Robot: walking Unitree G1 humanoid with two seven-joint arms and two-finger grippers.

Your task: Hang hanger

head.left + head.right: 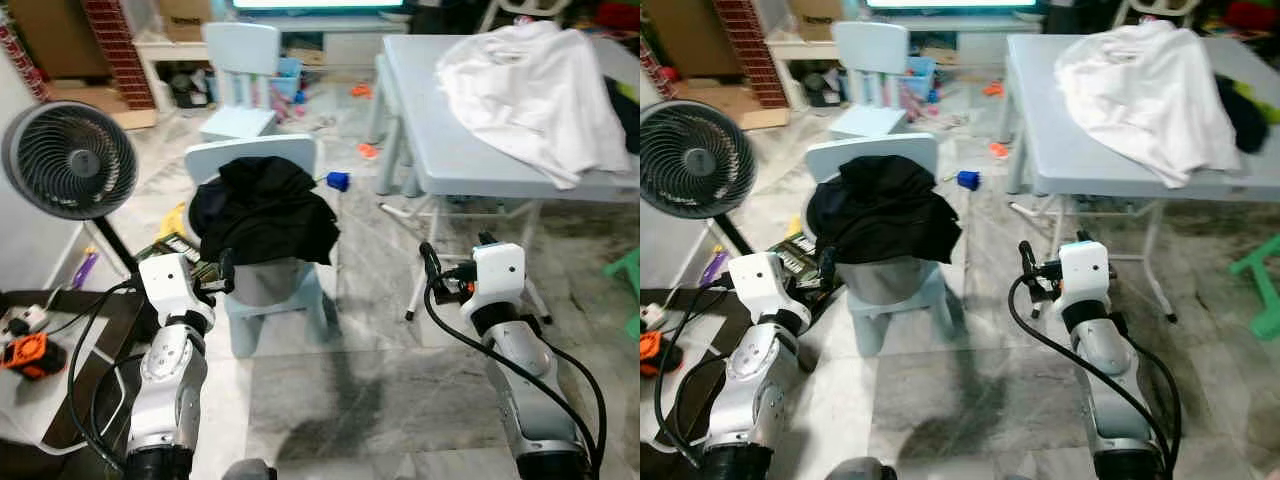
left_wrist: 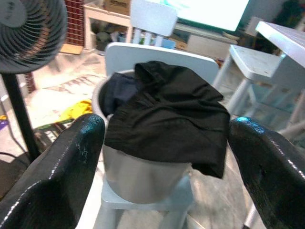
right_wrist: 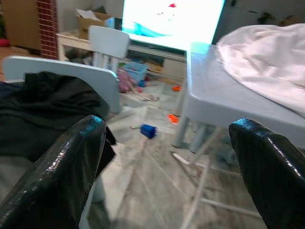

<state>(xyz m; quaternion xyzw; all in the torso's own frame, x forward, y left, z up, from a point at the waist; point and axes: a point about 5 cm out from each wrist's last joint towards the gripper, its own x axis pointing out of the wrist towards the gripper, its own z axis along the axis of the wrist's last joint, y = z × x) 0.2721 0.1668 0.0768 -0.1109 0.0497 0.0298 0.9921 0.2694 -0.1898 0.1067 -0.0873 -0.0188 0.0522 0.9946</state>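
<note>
I can't spot a hanger yet. Both my left hand [image 1: 225, 272] and right hand [image 1: 432, 268] are spread and empty, near the black garment [image 1: 262, 210] heaped over a grey tub [image 1: 262, 282] on the small chair [image 1: 270, 300]. I'd scan around before reaching.

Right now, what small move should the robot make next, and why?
Probably step toward the table. No hanger can be made out, both grippers, left and right, are open and empty, and the white garment on it is the likeliest laundry.
</note>
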